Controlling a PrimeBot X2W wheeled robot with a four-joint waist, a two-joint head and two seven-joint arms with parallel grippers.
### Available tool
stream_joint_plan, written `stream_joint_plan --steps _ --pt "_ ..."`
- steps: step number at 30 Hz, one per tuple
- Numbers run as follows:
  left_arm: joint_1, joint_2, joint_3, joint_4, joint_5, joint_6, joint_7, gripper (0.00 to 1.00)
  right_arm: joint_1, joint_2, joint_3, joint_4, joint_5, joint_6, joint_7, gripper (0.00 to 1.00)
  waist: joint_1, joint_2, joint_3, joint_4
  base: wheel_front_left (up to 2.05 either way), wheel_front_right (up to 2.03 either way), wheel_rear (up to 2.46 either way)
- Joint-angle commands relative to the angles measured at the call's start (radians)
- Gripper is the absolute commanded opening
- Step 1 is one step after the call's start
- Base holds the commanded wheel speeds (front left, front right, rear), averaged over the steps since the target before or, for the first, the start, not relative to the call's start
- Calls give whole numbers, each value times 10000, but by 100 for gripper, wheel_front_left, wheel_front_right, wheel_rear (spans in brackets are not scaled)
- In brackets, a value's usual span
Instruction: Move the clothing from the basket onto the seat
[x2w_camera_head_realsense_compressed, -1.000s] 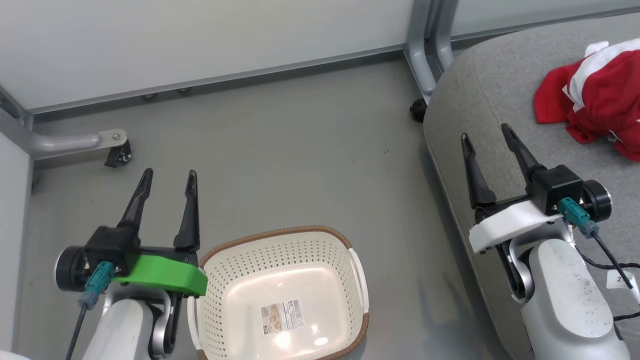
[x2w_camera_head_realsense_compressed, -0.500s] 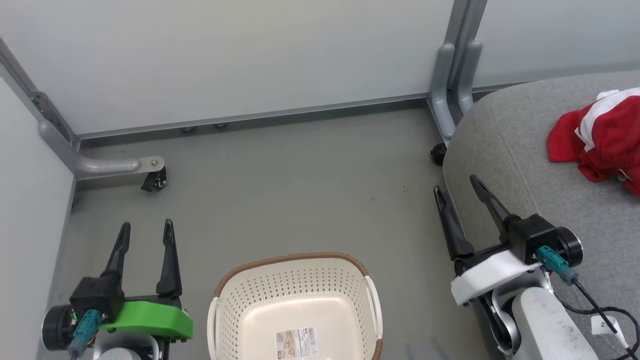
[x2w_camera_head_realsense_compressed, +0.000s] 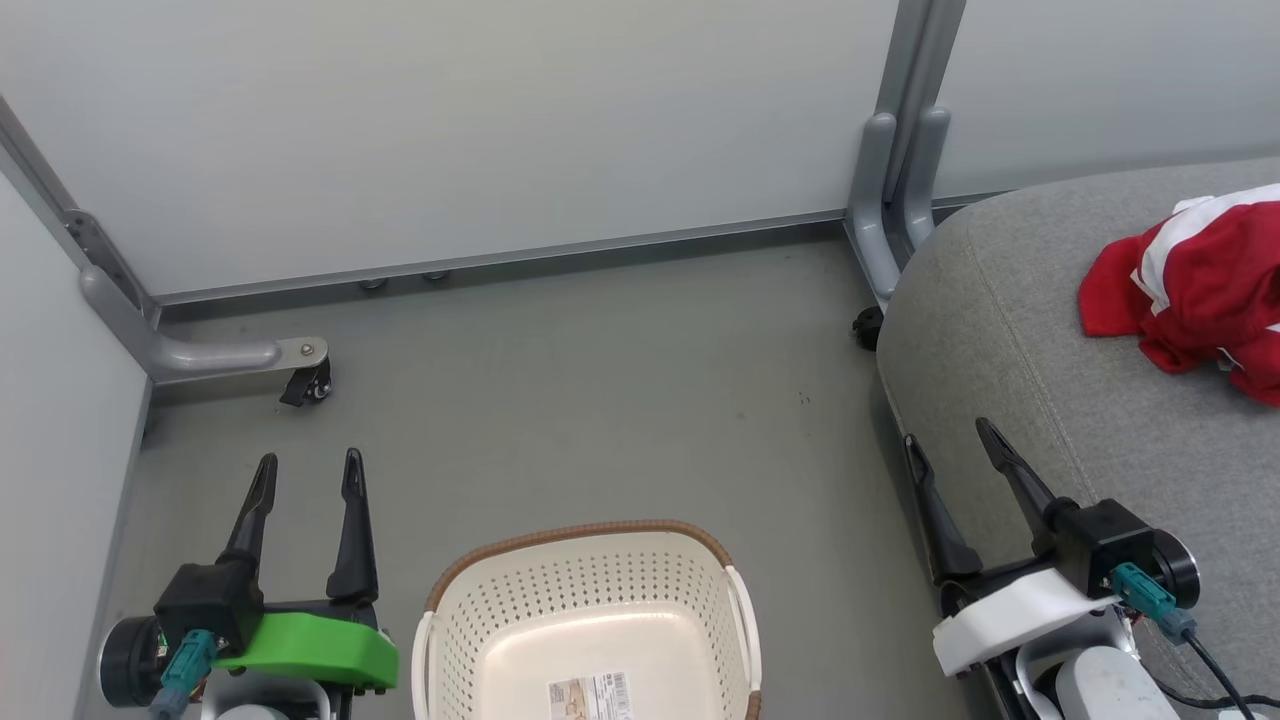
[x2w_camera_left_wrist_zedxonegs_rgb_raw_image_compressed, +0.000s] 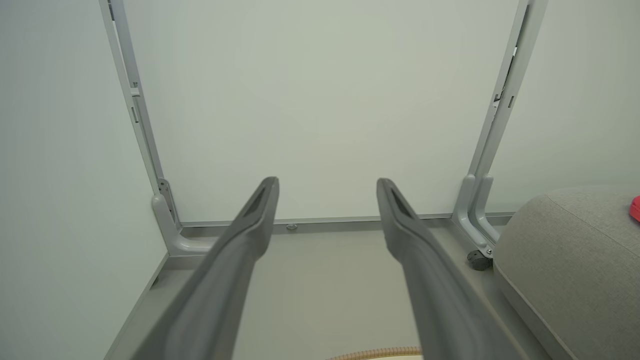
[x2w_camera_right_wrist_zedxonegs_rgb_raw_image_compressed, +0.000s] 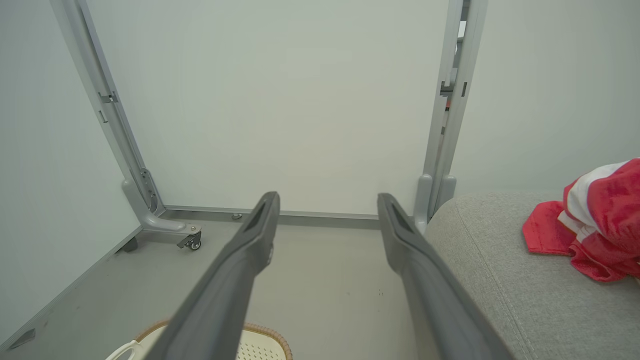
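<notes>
Flanking basket (x2w_camera_head_realsense_compressed: 583, 529), end effectors (x2w_camera_head_realsense_compressed: 310, 458) (x2w_camera_head_realsense_compressed: 946, 432) level, spread

The basket (x2w_camera_head_realsense_compressed: 580, 528) sits on the floor (x2w_camera_head_realsense_compressed: 600, 400), with the seat (x2w_camera_head_realsense_compressed: 1050, 330) off to its right and the clothing (x2w_camera_head_realsense_compressed: 1200, 290) lying on that seat, well apart from the basket. The left gripper (x2w_camera_head_realsense_compressed: 308, 462) hangs just left of the basket, and the right gripper (x2w_camera_head_realsense_compressed: 945, 430) is to the basket's right, by the seat's edge.

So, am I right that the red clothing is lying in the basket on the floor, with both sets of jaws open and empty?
Not quite: the clothing lies on the grey seat, not in the basket, as the head view shows. The rest holds: basket on the floor, left gripper and right gripper with open, empty jaws.
</notes>
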Motion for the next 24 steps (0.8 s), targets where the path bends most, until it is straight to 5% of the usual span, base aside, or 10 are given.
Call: stream_joint_plan --steps 1,24 --pt "176 -13 50 -4 8 -54 -6 100 151 -29 -60 -51 45 -11 -18 100 1 87 -2 3 0 0 0" --pt "100 -201 379 163 299 -297 -6 100 252 -29 -228 -185 126 -11 -18 100 1 87 14 74 0 0 0"
